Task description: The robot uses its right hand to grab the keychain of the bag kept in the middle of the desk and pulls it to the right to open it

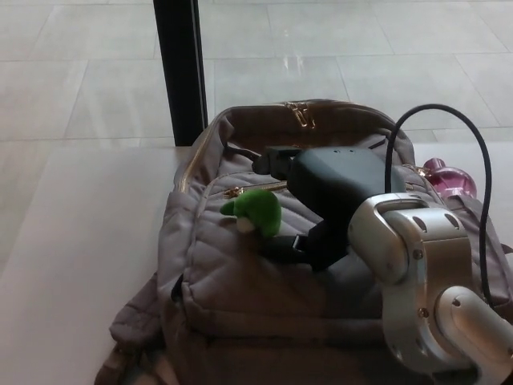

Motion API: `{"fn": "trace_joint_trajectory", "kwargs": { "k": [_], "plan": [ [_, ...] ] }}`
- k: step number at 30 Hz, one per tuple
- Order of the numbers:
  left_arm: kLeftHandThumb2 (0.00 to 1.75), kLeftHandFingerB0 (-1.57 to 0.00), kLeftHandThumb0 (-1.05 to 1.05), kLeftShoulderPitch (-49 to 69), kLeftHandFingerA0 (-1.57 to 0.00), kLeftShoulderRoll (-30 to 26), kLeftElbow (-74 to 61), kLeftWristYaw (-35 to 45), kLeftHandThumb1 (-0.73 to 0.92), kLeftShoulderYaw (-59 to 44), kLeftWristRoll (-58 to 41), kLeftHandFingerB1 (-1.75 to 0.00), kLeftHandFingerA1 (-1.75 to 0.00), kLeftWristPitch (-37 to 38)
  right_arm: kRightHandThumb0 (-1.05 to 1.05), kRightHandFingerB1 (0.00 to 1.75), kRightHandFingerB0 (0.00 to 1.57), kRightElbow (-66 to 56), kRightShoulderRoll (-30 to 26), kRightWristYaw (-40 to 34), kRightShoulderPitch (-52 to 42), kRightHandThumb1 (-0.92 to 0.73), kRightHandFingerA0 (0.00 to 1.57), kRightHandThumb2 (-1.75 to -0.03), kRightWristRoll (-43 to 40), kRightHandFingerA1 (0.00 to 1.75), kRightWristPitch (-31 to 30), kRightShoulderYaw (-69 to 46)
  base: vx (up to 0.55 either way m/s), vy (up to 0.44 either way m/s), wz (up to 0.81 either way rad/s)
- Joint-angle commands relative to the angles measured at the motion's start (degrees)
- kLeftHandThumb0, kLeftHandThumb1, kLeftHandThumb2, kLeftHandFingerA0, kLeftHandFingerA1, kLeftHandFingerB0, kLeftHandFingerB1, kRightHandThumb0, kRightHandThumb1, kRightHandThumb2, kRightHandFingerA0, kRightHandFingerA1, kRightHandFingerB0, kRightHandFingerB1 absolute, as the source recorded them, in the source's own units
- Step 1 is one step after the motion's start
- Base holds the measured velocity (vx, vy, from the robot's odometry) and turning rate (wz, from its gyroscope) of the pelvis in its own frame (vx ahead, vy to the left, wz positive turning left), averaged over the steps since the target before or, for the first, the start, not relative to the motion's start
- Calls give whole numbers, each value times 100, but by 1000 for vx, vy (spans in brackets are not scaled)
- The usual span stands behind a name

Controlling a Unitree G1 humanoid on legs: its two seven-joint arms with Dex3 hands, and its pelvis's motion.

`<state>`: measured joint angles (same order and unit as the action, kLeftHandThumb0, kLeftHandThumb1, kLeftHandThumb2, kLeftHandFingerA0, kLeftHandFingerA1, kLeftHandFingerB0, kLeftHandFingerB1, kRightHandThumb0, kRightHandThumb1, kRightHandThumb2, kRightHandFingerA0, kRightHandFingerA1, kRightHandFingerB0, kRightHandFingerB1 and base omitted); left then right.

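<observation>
right hand [309, 200] black, fingers spread apart and holding nothing, thumb low and pointing left, silver wrist and forearm entering from lower right, black cable looping above

Desk [80, 241] left of bag [240, 305] bare, open passage. Right hand [321, 200] crowds green keychain [255, 212] from right. Pink object [449, 180] flanks bag's right edge.
</observation>
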<state>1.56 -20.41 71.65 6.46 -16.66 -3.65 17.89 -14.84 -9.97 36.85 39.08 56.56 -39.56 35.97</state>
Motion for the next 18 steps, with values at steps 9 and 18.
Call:
{"fn": "trace_joint_trajectory", "kwargs": {
  "k": [9, 18],
  "plan": [
    [69, -60, -75, 25, -77, -54, -34, 58, 92, -55, -93, -45, -51, -114, -63, 41, 34, -92, 223, -227, -381, -61, 89, -61, 62, 138, 159, -138, 0, 0, 0],
    [71, -58, -78, 50, -75, -46, -54, 111, 92, -75, -100, -45, -51, -25, -52, 40, 41, -32, 490, -862, -596, -71, 93, -62, 6, 119, 585, -224, 0, 0, 0]
  ]
}}
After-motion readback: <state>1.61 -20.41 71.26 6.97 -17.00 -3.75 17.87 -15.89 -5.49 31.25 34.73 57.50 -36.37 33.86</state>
